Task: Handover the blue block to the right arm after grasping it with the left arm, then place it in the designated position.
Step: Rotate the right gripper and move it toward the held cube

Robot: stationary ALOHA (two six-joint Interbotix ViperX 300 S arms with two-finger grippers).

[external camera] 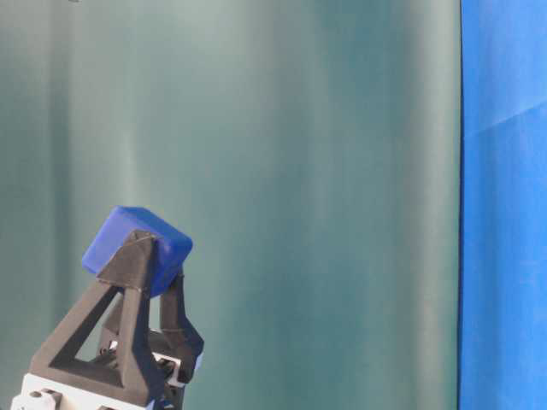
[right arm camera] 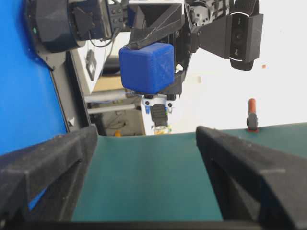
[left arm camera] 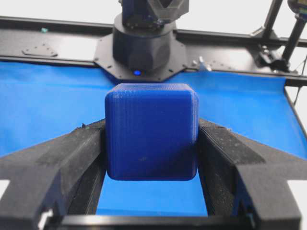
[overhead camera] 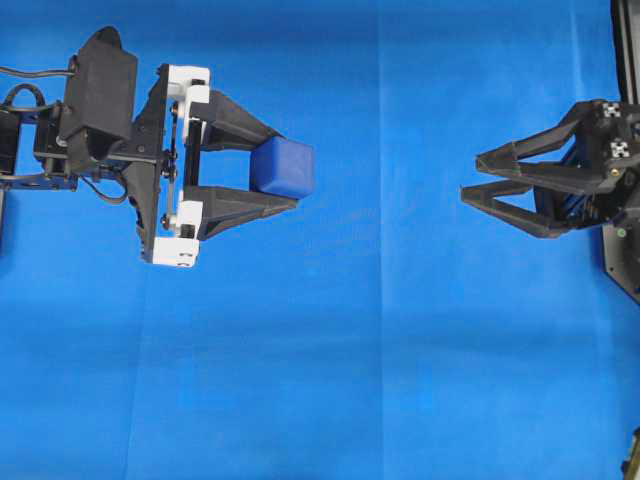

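Note:
The blue block [overhead camera: 282, 167] is a small dark-blue cube pinched between the tips of my left gripper [overhead camera: 290, 169], the one with white brackets, and held off the bright blue cloth [overhead camera: 350, 350]. In the left wrist view the block [left arm camera: 151, 132] fills the gap between the black fingers [left arm camera: 72, 158]. It also shows in the table-level view [external camera: 137, 243], raised and tilted. My right gripper [overhead camera: 472, 177], all black, is open and empty at the right, pointing at the block across a wide gap. In the right wrist view the block [right arm camera: 146, 67] hangs ahead, above the open right gripper [right arm camera: 146, 134].
The right arm's black base [left arm camera: 144, 43] stands at the far end of the cloth, with a black frame rail [left arm camera: 57, 28] behind it. A green backdrop [external camera: 342, 171] fills the table-level view. Blue cloth [overhead camera: 625, 260] sits at the right edge.

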